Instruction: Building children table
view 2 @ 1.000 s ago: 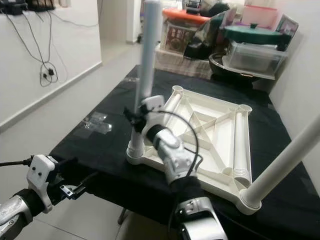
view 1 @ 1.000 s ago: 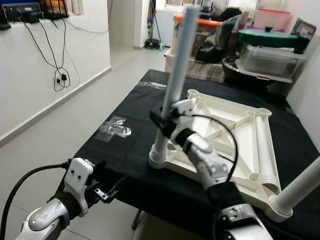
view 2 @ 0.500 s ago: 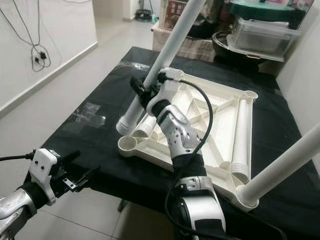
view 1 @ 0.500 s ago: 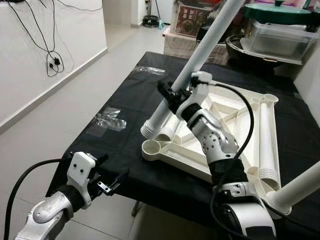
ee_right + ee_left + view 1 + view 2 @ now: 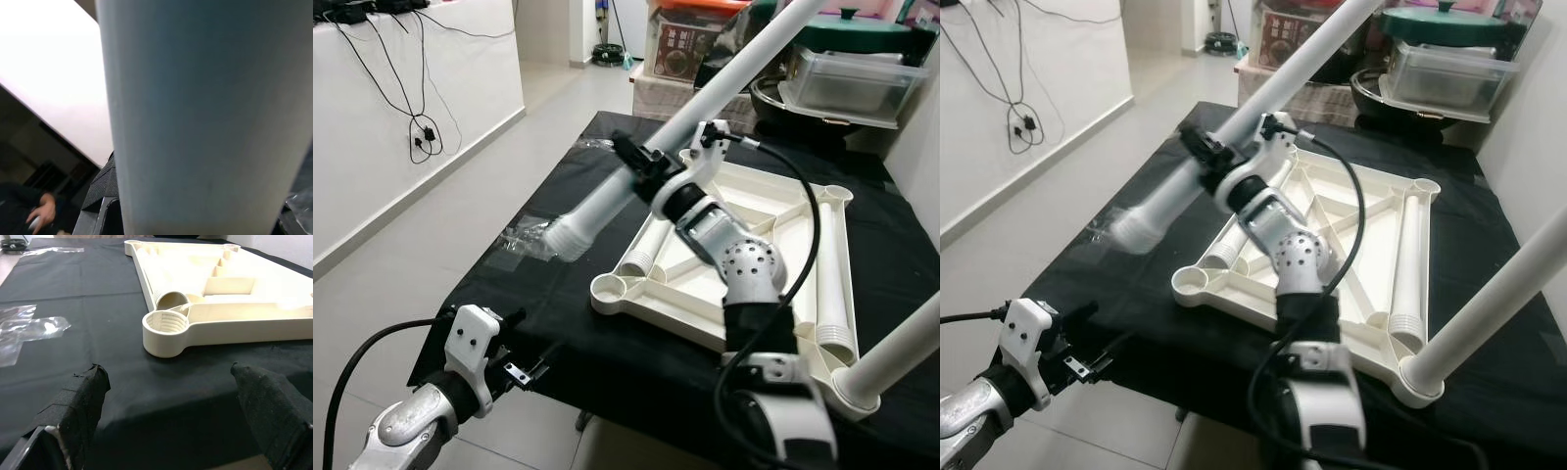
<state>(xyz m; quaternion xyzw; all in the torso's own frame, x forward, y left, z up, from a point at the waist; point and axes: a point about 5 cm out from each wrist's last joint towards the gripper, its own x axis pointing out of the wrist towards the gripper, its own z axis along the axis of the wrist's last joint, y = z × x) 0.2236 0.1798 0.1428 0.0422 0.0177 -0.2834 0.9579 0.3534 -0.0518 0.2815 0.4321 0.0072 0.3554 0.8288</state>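
Table top: the white table top (image 5: 773, 245) lies upside down on the black cloth (image 5: 548, 176), ribs and sockets facing up, so legs can be screwed in from above.
Empty socket: the threaded corner socket (image 5: 165, 328) at about 7 o'clock on the top stands open, with no leg in it; it looks like the one meant for the held leg.
Held leg: the right gripper (image 5: 641, 176) is pinching a long white leg (image 5: 705, 103) partway up its length. The leg slants from about 8 o'clock to 1 o'clock, its ribbed screw end hanging over the cloth, apart from the socket.
Why tilted: by my reading, the leg has just been lifted out of the socket and is being swung away from it.
Fitted leg: 1 leg (image 5: 901, 362) already stands in the corner at about 5 o'clock.
Spare legs: 1 lies along the top's 3 o'clock edge (image 5: 832, 284); another rests inside near the empty socket.
Left gripper: the left gripper (image 5: 171, 396) waits low at the cloth's near edge, fingers spread, holding nothing, facing the empty socket.
Plastic wrap: a clear wrapper (image 5: 524, 240) lies at 9 o'clock.
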